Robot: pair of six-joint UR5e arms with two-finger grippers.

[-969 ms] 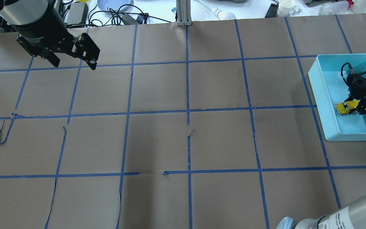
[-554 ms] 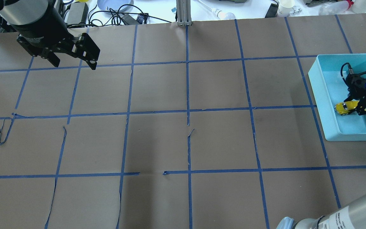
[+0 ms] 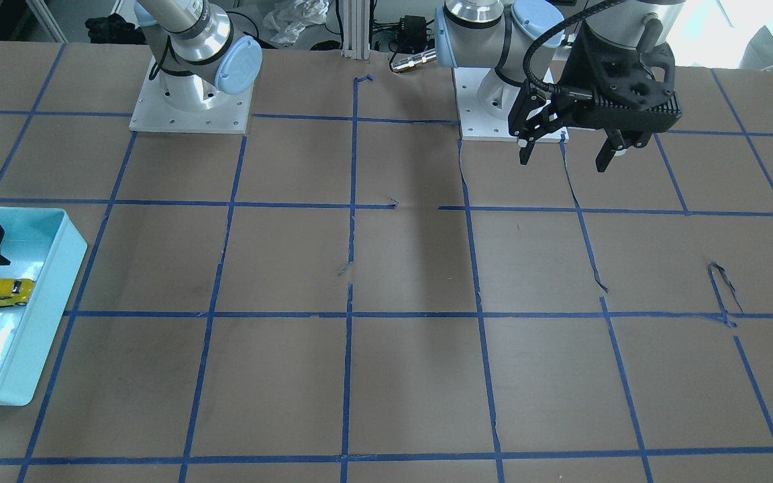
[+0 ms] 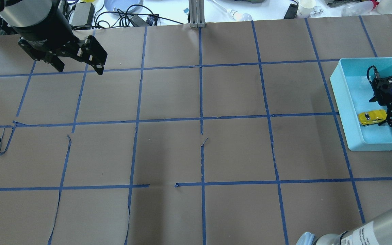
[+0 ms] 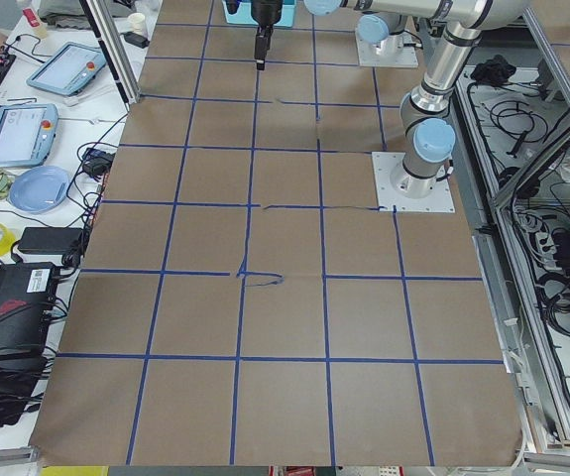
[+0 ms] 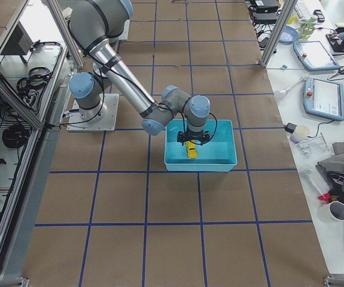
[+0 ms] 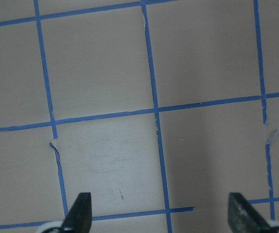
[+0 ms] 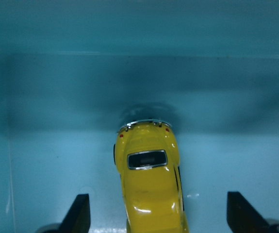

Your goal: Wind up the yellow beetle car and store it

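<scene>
The yellow beetle car [image 4: 372, 117] stands on its wheels on the floor of the teal bin [image 4: 339, 95] at the table's right end. It also shows in the front view [image 3: 3, 292] and the right side view [image 6: 191, 150]. In the right wrist view the car [image 8: 151, 184] lies between my spread fingertips [image 8: 79, 213], touching neither. My right gripper [image 4: 387, 109] is open, low inside the bin, just right of the car. My left gripper [image 4: 80, 69] is open and empty, held high over the table's far left; it also shows in the front view [image 3: 564, 161].
The bin's walls [image 3: 71, 268] enclose the car and my right gripper. The brown table top [image 4: 199, 153] has a blue tape grid with some loose, peeled tape ends [image 4: 3, 143]. Cables and clutter [image 4: 128, 13] lie beyond the far edge.
My right gripper has opened and let go of the yellow car, but stayed where it was. The car now rests on the bin floor. My left arm has not moved.
</scene>
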